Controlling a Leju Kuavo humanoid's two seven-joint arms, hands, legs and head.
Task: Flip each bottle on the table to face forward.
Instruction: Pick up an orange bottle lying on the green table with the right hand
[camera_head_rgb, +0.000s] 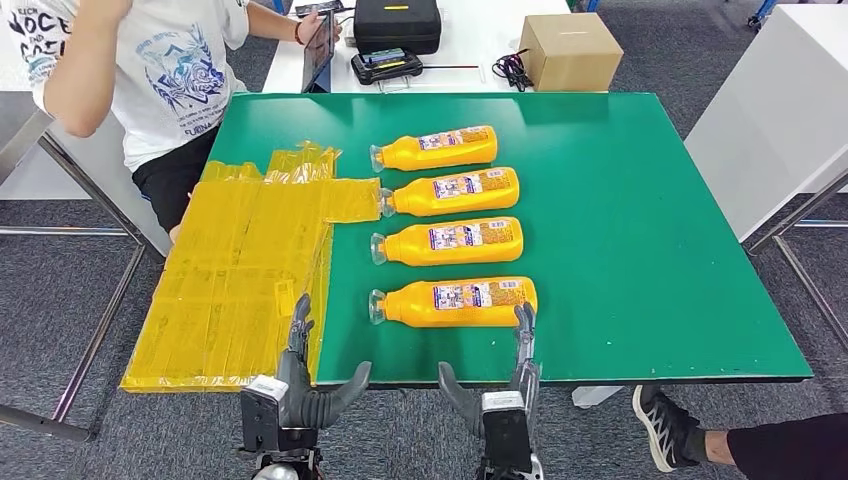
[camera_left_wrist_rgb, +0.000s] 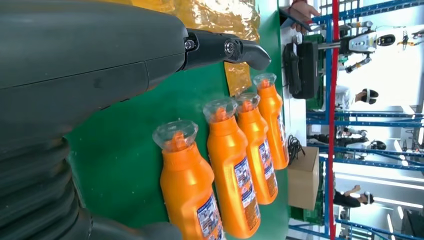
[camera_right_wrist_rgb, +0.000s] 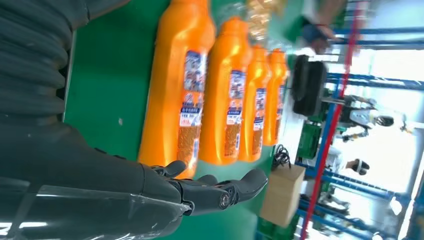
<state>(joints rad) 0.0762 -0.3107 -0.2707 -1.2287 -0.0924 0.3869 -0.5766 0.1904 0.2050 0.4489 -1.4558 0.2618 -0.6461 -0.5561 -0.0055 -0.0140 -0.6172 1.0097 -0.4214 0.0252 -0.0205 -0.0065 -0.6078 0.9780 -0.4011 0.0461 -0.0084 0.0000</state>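
Four orange bottles lie on their sides in a column on the green table (camera_head_rgb: 640, 250), caps toward its left edge and labels up: the nearest bottle (camera_head_rgb: 455, 301) close to the near edge, then the second bottle (camera_head_rgb: 450, 241), the third bottle (camera_head_rgb: 452, 192) and the farthest bottle (camera_head_rgb: 436, 149); yellow plastic sheeting (camera_head_rgb: 240, 280) covers the table's left side; the left hand (camera_head_rgb: 303, 385) and right hand (camera_head_rgb: 495, 385) hover at the near edge, fingers spread, holding nothing; a person (camera_head_rgb: 150, 70) sits at the far left corner.
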